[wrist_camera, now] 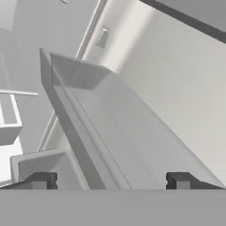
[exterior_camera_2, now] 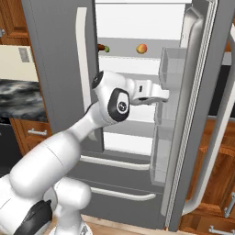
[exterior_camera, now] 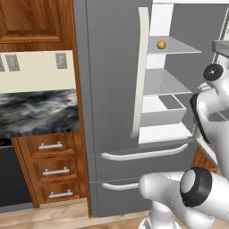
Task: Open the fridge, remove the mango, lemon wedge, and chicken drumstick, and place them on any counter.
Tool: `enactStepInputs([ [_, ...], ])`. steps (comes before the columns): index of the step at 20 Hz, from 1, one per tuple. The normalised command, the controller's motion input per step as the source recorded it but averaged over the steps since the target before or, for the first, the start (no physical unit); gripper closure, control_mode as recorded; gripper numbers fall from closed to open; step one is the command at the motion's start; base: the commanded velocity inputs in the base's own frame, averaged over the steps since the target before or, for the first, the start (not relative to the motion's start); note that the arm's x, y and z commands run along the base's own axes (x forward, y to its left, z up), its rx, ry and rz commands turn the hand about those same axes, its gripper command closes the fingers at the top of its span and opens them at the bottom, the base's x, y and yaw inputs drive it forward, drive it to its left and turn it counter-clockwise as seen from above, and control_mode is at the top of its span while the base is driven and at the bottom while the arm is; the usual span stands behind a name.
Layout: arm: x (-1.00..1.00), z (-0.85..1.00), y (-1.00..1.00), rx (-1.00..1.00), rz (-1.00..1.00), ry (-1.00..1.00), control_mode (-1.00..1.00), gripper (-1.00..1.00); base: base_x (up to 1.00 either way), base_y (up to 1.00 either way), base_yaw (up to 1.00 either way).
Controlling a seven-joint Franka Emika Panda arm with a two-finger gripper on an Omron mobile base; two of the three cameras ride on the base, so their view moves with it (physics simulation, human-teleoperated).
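1. Your pincer is released, tips spread wide with nothing between them, pointed at a door bin in the hand view.
2. The right base view puts the hand beside the open right door's bins, fridge left door closed.
3. Mango sits on an upper shelf; the left base view shows it too.
4. At that shelf's left edge there's a dark piece with something green, half hidden.
5. The left base view gives you the kitchen counter, left of the fridge.
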Motion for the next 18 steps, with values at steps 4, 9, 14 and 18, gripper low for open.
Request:
enactStepInputs([
  [4,0.00,-0.26,-0.15,0.00,0.00,-0.02,-1.00,-1.00,0.00,0.00,0.00],
  [9,0.03,-0.11,0.40,-0.01,0.00,-0.20,-1.00,-1.00,0.00,0.00,0.00],
  [14,0.00,0.28,0.72,-0.03,0.00,-0.27,-1.00,-1.00,0.00,0.00,0.00],
  [18,0.00,0.55,0.48,0.00,0.00,0.01,-1.00,-1.00,0.00,0.00,0.00],
])
